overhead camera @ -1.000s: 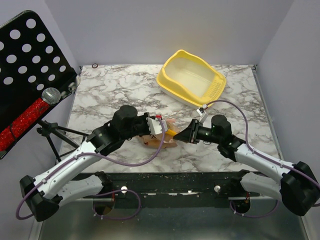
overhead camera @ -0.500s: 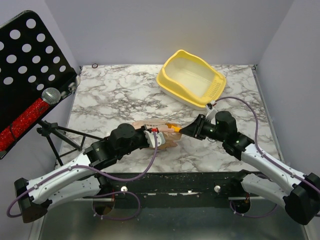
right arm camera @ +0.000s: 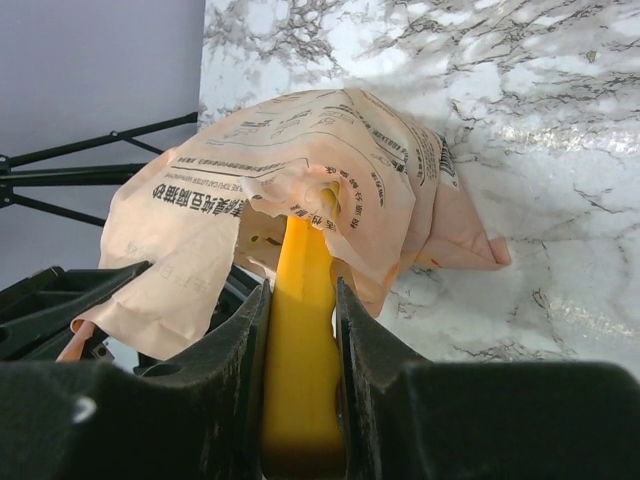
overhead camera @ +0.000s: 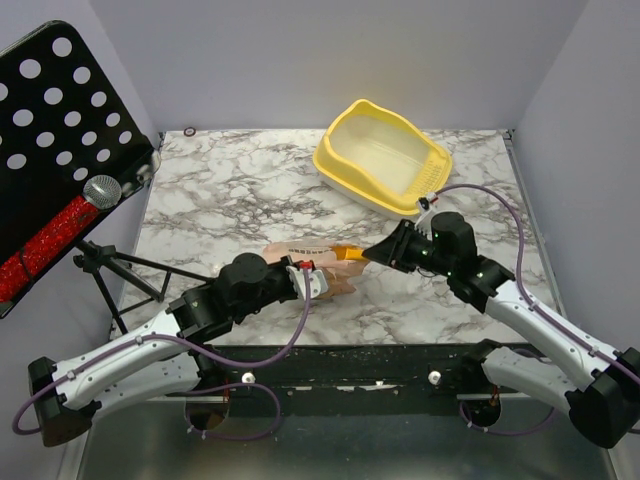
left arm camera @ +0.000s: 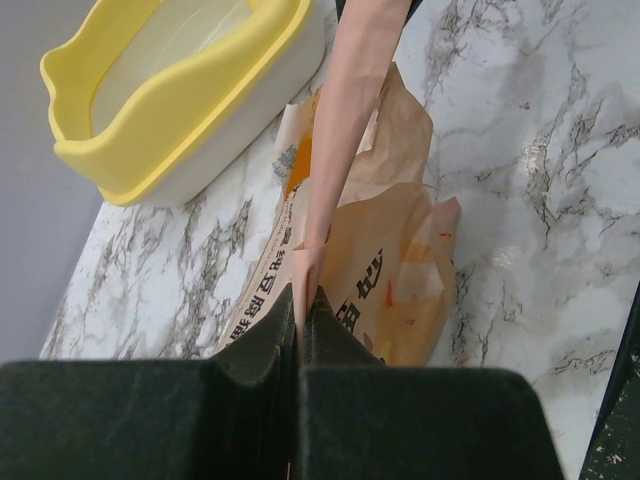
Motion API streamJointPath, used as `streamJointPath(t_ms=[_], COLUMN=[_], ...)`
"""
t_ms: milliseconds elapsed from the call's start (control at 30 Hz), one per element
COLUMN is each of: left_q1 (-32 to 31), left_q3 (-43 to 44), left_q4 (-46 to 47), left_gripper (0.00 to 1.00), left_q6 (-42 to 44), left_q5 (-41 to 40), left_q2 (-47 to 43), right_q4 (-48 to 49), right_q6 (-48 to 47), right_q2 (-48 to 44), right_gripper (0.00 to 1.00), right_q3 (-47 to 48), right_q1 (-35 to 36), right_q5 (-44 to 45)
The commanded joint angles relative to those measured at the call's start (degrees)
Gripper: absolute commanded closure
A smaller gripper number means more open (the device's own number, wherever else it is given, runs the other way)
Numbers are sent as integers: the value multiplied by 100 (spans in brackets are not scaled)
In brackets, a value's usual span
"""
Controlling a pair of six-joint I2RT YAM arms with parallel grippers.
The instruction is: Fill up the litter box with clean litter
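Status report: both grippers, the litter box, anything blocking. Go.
Left gripper: jaws shut on paper bag edge. Right gripper: jaws shut on yellow scoop, tip in bag mouth. Litter box far side, looks empty. Nothing in the way.

litter box [left arm camera: 190,105]: smooth plastic, satin sheen. paper bag [right arm camera: 200,210]: thin printed paper, matt, v. creased. scoop [right arm camera: 300,330]: smooth plastic, semi-gloss. surface [overhead camera: 230,190]: marble-pattern, polished, w/ glare spots. left claw [left arm camera: 300,300]: matt blk, fine-grained texture.

Lab test booth: marble-print table [overhead camera: 230,190], plain grey walls [overhead camera: 300,60].
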Motion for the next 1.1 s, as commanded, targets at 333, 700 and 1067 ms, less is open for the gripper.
streamJointPath(t_ms=[333, 700, 1067], left_q1=[-73, -73, -73], left_q3=[-281, -466, -519], left_q4=[838, 1156, 1252], left_gripper=[94, 93, 94], left_q6=[-254, -131, -131], left_q5=[-825, -1573, -1679], left_q2=[-578, -500, -526], right_q4=[-346, 1728, 2696], right_q6=[-408, 190, 963], right_q2=[588, 853, -342], right_gripper=[100, 100, 100], right_q3=[209, -529, -1460], right_q1=[-201, -227, -420], right_q5=[-455, -1485, -1187])
